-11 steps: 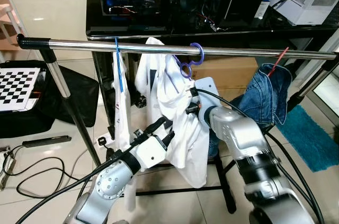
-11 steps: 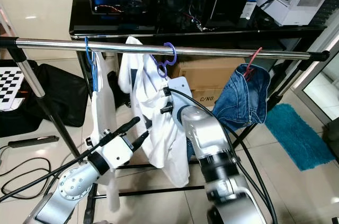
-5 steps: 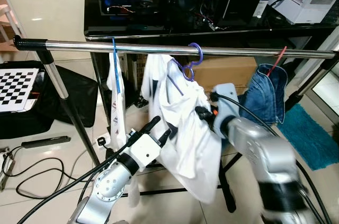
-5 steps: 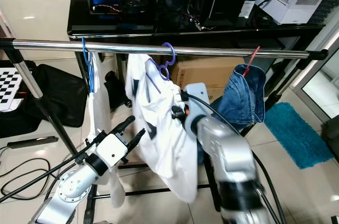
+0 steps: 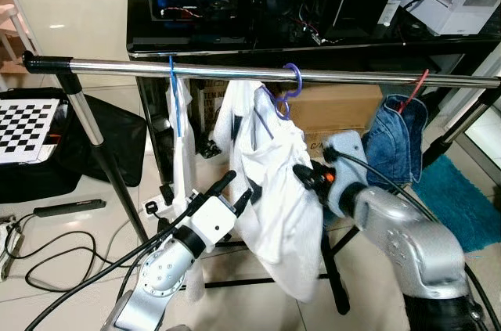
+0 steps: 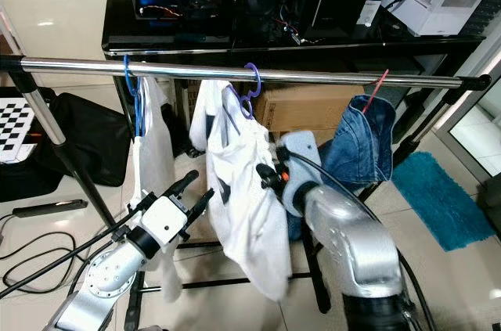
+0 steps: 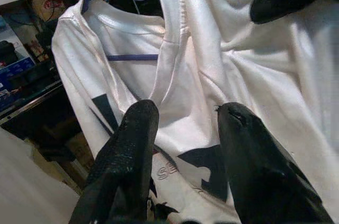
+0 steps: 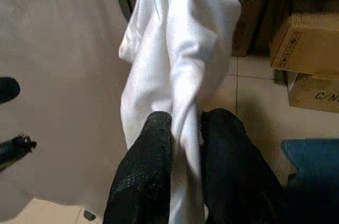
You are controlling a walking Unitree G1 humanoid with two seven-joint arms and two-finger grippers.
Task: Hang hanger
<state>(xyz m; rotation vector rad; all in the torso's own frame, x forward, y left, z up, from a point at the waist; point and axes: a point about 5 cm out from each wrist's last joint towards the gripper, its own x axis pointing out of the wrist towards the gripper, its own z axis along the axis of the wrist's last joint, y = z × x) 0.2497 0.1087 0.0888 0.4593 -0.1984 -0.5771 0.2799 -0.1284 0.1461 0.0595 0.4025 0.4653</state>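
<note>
hanger (image 5: 275, 101) hooked on rail (image 5: 376, 77), above both grippers | right gripper (image 8: 179, 144) jaws pinching shirt (image 5: 275, 182) fold | left gripper (image 7: 185, 128) jaws apart beside shirt | cloth soft, light, slippery; best gripped at stiff hanger neck

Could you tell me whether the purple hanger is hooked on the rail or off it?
On. The purple hanger has its hook looped over the rail, with the white shirt on it, which the right gripper pinches.

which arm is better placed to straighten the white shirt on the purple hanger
Right. The right gripper is already shut on a fold of the white shirt hanging from the purple hanger. The left gripper is open, short of the cloth.
</note>
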